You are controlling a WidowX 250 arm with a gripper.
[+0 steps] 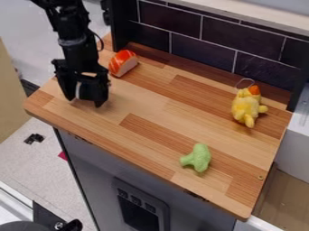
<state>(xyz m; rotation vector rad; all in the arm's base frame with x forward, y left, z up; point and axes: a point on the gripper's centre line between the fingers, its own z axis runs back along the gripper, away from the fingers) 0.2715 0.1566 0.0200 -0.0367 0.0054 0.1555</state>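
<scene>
The black gripper (84,98) hangs low over the left end of the wooden counter (163,110). A narrow pale patch shows at its lower part; whether this is a held thing is unclear. Nearest to it, just behind and to the right, lies an orange piece with white stripes and a pale underside (123,63), like toy sushi. A yellow plush toy with an orange top and a thin wire loop (246,106) rests at the right rear. Toward the front right edge sits a green, broccoli-shaped toy (197,158), apart from the others.
A dark tiled backsplash (199,43) runs along the counter's rear, with black uprights at both ends. Below the front edge is a grey cabinet front with a dark panel (142,214). A white box-like surface (296,144) stands beside the right edge.
</scene>
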